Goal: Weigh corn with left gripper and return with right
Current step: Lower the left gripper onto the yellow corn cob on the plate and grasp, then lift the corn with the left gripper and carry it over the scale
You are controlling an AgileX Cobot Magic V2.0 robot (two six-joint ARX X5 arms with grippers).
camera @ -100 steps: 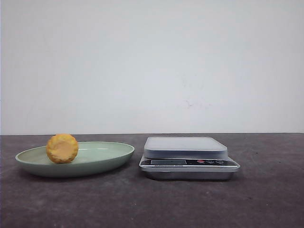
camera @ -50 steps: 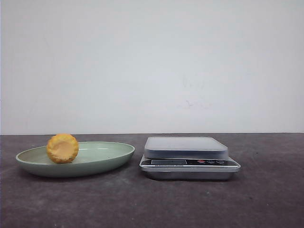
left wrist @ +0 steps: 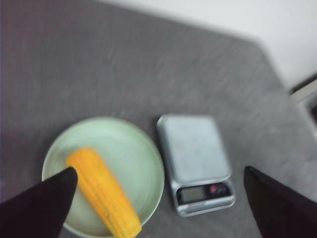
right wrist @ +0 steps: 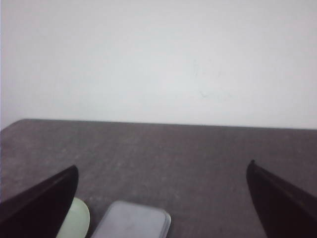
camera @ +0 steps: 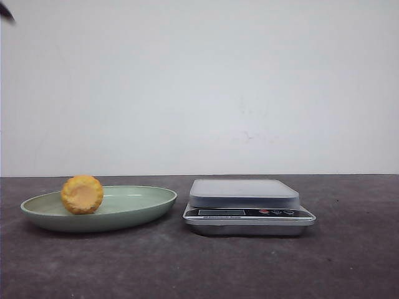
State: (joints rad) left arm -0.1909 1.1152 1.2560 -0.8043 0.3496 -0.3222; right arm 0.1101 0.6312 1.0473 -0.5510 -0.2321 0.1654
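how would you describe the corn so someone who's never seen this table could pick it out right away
On the dark grey table, look left of the kitchen scale to the shallow pale green plate. The corn lies in that plate toward its left side. It is the only yellow-orange thing here, a ribbed cob with a paler round cut end.

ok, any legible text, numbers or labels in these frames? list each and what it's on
None can be read.
Scale: a strip of small print runs along its front panel under the display, too small to read in the front view and blurred in the left wrist view.
Scale display: no digits can be made out.
Corn, plate, table and wall: no markings show.
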